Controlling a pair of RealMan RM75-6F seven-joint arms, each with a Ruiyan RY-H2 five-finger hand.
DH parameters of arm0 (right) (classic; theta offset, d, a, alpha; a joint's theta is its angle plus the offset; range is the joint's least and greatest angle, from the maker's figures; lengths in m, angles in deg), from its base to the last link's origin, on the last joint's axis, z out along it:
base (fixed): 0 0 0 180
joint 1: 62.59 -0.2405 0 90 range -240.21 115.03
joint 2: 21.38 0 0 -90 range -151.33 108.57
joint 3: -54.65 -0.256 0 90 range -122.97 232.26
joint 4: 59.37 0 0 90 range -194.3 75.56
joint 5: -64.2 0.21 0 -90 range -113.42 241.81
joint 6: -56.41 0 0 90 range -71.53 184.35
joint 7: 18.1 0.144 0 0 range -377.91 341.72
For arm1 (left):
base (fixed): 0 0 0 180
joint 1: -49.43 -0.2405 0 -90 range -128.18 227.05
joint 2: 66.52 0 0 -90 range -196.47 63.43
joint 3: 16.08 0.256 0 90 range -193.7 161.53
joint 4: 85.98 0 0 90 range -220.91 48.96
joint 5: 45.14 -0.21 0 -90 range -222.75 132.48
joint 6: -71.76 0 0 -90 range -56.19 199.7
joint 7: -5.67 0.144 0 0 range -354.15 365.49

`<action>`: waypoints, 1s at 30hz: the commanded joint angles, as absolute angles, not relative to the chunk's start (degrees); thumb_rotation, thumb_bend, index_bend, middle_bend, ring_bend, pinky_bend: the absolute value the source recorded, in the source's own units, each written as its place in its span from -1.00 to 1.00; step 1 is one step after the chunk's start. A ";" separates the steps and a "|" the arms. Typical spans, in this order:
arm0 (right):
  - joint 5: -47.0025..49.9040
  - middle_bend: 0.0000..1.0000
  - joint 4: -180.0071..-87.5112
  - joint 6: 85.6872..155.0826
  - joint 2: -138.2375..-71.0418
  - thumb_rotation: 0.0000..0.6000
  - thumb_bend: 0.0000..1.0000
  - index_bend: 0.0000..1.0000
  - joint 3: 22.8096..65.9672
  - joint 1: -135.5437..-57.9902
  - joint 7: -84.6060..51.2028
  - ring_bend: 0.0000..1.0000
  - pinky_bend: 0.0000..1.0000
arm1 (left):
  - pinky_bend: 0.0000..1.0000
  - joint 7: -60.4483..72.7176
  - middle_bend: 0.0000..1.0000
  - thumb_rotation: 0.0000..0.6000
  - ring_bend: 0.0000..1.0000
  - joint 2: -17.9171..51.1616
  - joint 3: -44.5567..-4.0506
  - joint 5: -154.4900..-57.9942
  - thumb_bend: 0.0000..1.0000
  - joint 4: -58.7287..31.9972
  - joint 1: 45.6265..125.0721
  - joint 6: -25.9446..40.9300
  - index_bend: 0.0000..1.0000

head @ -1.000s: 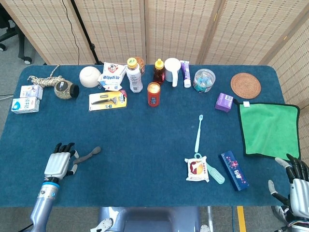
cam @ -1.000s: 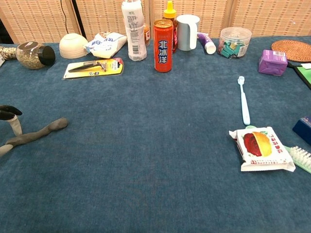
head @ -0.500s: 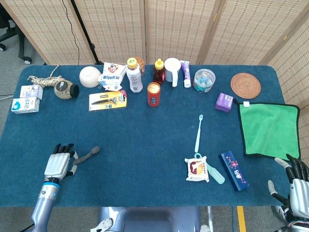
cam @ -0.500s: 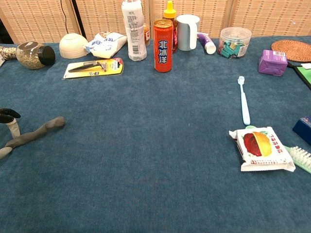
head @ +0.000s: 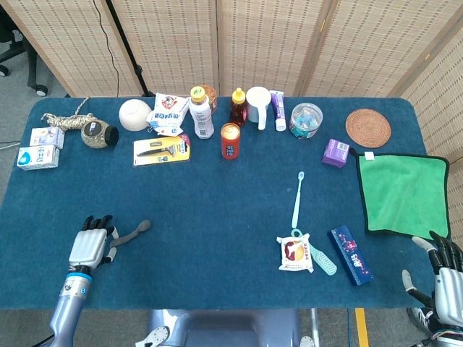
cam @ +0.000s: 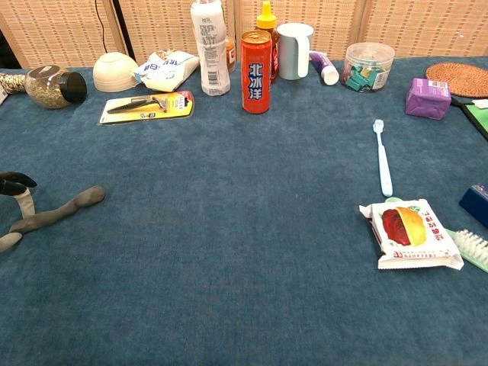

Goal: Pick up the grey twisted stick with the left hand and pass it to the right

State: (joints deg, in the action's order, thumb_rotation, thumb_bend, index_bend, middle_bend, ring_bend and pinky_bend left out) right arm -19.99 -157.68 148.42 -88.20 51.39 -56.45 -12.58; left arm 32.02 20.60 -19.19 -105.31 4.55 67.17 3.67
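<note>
The grey twisted stick [head: 132,233] lies on the blue tablecloth near the front left, its free end pointing right and away from me. My left hand [head: 90,248] lies over the stick's left end with its fingers stretched forward. In the chest view the grey twisted stick [cam: 59,213] rests flat on the cloth, and a pale-tipped finger of the left hand [cam: 18,191] reaches down onto it at the frame's left edge. Whether that finger pinches the stick is hidden. My right hand [head: 440,278] hangs past the table's front right corner, fingers spread, holding nothing.
A snack packet [head: 296,254], a toothbrush [head: 297,196], a dark blue box [head: 351,254] and a green cloth [head: 401,191] lie on the right. A red can [head: 230,140], bottles, a mug, a bowl [head: 134,113] and a razor pack [head: 162,150] line the back.
The left hand and the stick shifted slightly back and forth, ending almost where they were a second ago. The right hand has not moved.
</note>
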 commanded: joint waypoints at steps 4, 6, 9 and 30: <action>-19.99 -0.82 -157.72 148.51 -88.09 1.00 -0.21 -0.57 51.37 -56.35 -12.37 -1.00 -1.00 | -1.00 31.89 -0.70 1.00 -0.70 20.72 -19.13 -105.25 -0.18 4.88 67.14 3.49 -0.01; -20.04 -0.82 -157.72 148.50 -88.09 1.00 -0.21 -0.57 51.39 -56.35 -12.38 -1.00 -1.00 | -1.00 31.71 -0.70 1.00 -0.70 20.71 -19.09 -105.45 -0.14 4.98 67.07 3.30 0.01; -20.04 -0.82 -157.73 148.42 -88.10 1.00 -0.21 -0.57 51.44 -56.34 -12.42 -1.00 -1.00 | -1.00 31.61 -0.69 1.00 -0.69 20.71 -18.95 -105.62 -0.09 5.01 67.02 3.20 0.04; -20.52 -0.82 -158.36 148.42 -87.82 1.00 -0.21 -0.57 51.52 -56.34 -12.56 -1.00 -1.00 | -1.00 29.31 -0.59 1.00 -0.64 19.40 -19.08 -107.83 0.17 6.11 66.48 1.70 0.26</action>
State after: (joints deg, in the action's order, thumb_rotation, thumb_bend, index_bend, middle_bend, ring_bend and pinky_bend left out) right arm -20.51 -158.35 148.42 -87.82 51.52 -56.34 -12.57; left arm 29.35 19.45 -19.05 -107.79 6.08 66.49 1.76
